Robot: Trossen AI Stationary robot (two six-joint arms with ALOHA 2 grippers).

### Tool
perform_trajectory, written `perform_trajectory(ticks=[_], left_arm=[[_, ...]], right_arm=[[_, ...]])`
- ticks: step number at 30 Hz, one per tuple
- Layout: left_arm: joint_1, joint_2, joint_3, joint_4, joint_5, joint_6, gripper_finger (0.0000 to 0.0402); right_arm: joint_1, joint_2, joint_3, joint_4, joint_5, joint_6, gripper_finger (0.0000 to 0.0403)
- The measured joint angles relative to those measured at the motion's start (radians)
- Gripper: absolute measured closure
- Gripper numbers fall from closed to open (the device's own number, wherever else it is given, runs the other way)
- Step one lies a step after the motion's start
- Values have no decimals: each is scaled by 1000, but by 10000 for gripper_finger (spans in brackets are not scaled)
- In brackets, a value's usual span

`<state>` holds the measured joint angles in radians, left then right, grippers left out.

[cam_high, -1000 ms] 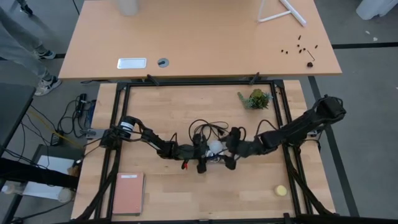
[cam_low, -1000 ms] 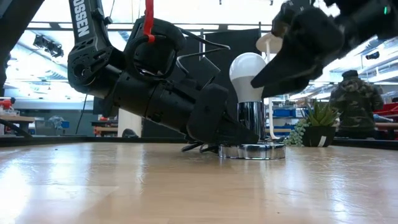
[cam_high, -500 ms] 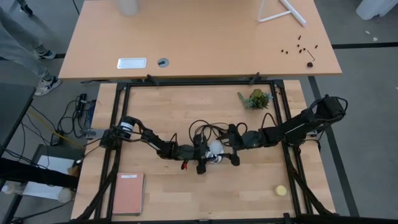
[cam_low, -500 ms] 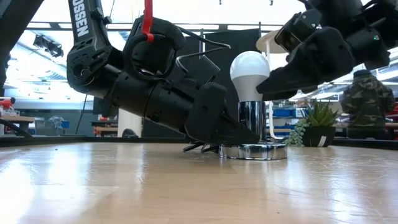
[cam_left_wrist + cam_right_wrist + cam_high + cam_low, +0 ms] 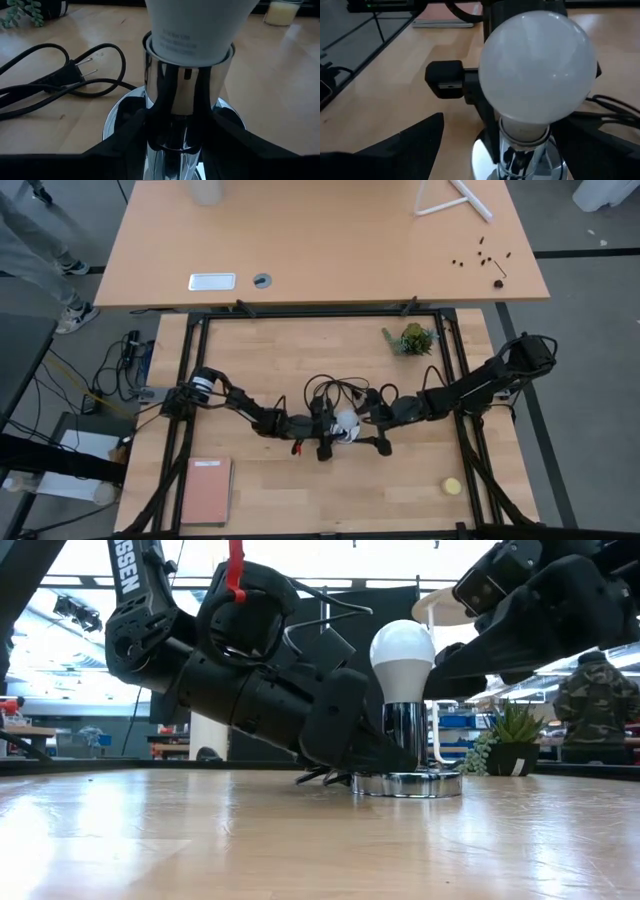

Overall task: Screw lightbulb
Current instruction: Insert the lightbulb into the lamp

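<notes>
The white lightbulb (image 5: pixel 402 648) stands upright with its narrow end in the chrome socket (image 5: pixel 405 735), which rises from a round silver base (image 5: pixel 405 783) at the table's middle. It also shows in the high view (image 5: pixel 345 421). My left gripper (image 5: pixel 324 432) holds the socket from the table's left. My right gripper (image 5: pixel 510 150) is open. Its fingers (image 5: pixel 415 142) stand wide apart on either side of the bulb (image 5: pixel 537 67), coming from the table's right and clear of it. My left gripper pinches the socket's chrome stem (image 5: pixel 185 107) between its two fingers (image 5: pixel 127 132), just above the round base. The fingers come level from the table's left, low over the base. The socket stands upright with its base on the table.
The socket's black cord (image 5: pixel 335 388) and plug (image 5: pixel 75 75) lie looped on the far side of the base. A small plant (image 5: pixel 410 338) stands at the far right, a yellow candle (image 5: pixel 452 486) at the near right, and a pink notebook (image 5: pixel 206 490) at the near left. A person (image 5: pixel 590 705) stands beyond the table.
My right gripper has turned about its wrist and drawn back a little toward the table's right. In the low view, the finger that lay over the bulb's upper side now stands clear of it. The bulb, socket and left gripper have kept still.
</notes>
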<state>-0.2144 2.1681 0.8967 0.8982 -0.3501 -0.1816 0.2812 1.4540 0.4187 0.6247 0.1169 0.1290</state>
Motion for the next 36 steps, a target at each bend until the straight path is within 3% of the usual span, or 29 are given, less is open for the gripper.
perform_trajectory(ticks=[12,23,26,32,36], left_arm=[[3,1,-1,6,-22,-12,206],[3,2,-4,15,-8,-8,206],[3,2,-4,19,-2,-3,206],[3,3,-4,31,13,18,206],[3,3,-4,32,19,33,206]], right_arm=[[88,-48,0,-58,-25,84,30],[83,-105,11,-229,182,137,31],[83,-104,80,-373,200,128,31],[37,-60,346,-876,191,112,31],[-19,-6,478,-1009,106,61,31]])
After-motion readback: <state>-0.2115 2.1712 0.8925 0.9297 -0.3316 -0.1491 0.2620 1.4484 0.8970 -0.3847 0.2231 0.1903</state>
